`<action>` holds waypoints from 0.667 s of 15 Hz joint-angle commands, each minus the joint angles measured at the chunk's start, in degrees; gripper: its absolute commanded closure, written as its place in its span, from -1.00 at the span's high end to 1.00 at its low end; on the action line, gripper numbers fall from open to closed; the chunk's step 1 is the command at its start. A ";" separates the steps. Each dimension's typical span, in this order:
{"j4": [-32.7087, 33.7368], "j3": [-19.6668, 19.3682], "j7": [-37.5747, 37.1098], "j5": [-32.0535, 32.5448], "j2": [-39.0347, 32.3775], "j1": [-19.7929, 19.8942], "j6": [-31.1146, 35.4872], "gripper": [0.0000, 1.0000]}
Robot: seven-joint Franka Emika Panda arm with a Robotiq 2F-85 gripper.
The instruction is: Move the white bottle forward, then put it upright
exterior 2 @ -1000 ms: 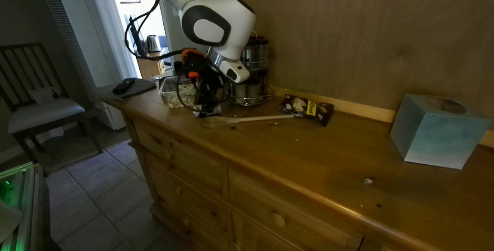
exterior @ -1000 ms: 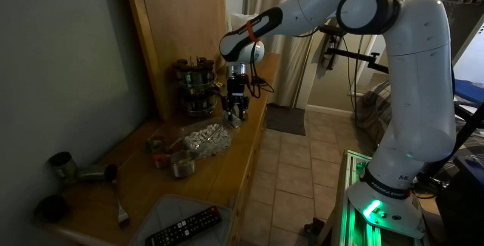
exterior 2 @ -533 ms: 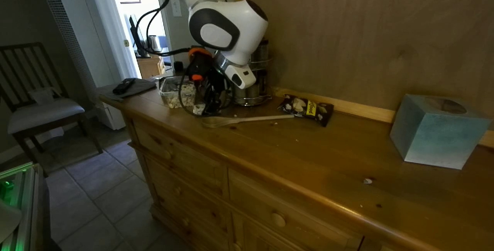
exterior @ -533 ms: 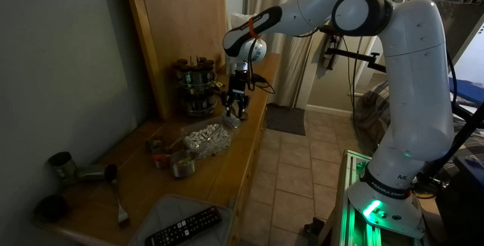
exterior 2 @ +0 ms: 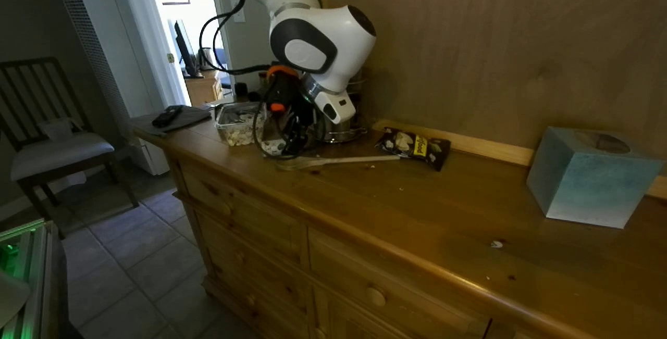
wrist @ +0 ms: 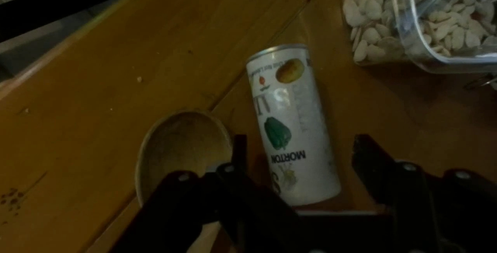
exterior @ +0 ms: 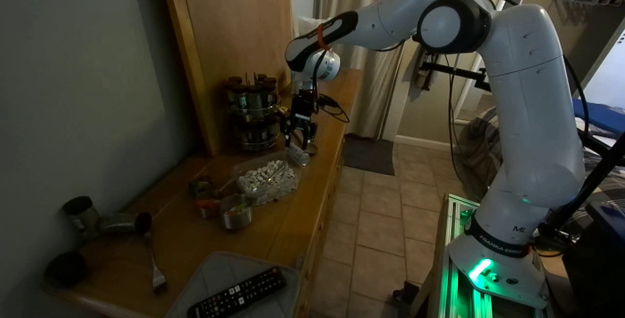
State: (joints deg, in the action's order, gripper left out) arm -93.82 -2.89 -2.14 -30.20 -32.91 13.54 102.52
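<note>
The white bottle (wrist: 295,128) is a white cylinder with vegetable pictures and the word MORTON. It lies on its side on the wooden dresser top. It shows in both exterior views (exterior: 298,155) (exterior 2: 273,146), partly covered by the gripper. My gripper (wrist: 301,142) is open, with one finger on each side of the bottle near its lower end in the wrist view. Gaps show between both fingers and the bottle. In the exterior views the gripper (exterior: 297,142) is just above the bottle, pointing down. Its fingertips are hard to make out in an exterior view (exterior 2: 293,146).
A clear box of white seeds (wrist: 407,23) stands close beside the bottle. A wooden spoon (exterior 2: 346,160) lies near it, its bowl beside the left finger. A spice rack (exterior: 254,113), snack bag (exterior 2: 417,146), tissue box (exterior 2: 583,183) and metal cup (exterior: 237,216) stand or lie around.
The gripper has risen slightly and moved towards the spice rack. The wooden spoon has shifted slightly. The bottle lies at nearly the same place.
</note>
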 commanded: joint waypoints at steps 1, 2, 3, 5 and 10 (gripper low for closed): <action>4.53 0.69 -1.59 -2.50 -2.64 0.48 -1.54 0.39; 5.03 0.71 -1.73 -2.64 -2.94 0.36 -1.49 0.38; 5.43 0.78 -1.84 -2.84 -3.21 0.32 -1.47 0.38; 6.04 0.86 -2.01 -2.63 -3.83 0.20 -1.42 0.40; 6.99 1.22 -1.87 -2.24 -5.66 0.22 -2.13 0.34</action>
State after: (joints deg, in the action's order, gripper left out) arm -89.71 -2.18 -2.97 -31.48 -36.24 13.39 102.51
